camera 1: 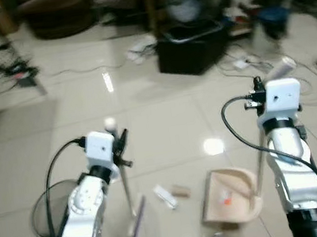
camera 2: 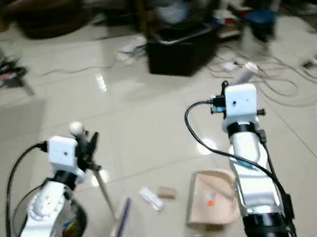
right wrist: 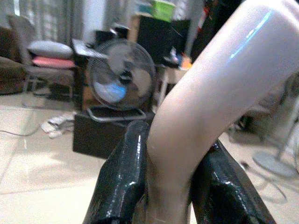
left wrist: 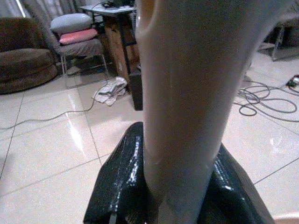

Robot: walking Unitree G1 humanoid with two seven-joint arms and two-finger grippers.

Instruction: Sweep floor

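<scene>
My left gripper (camera 1: 121,143) is shut on the thin broom handle (camera 1: 123,180), which runs down to the blue brush head (camera 1: 134,228) on the tiled floor. In the left wrist view the pale broom handle (left wrist: 187,116) sits between the black fingers (left wrist: 117,186). My right gripper (camera 1: 257,92) is shut on the dustpan handle (camera 1: 260,158); the beige dustpan (camera 1: 229,196) rests on the floor with a small orange scrap (camera 1: 227,201) inside. A white wrapper (camera 1: 165,197) and a brown scrap (camera 1: 181,191) lie between brush and dustpan.
A black box (camera 1: 190,48) stands ahead with a fan (right wrist: 121,77) on top of it. Cables (camera 1: 310,85) trail over the floor at the right, and more cables (camera 1: 2,74) lie at the left. A brown beanbag (camera 1: 56,15) and a chair (left wrist: 77,42) stand at the back.
</scene>
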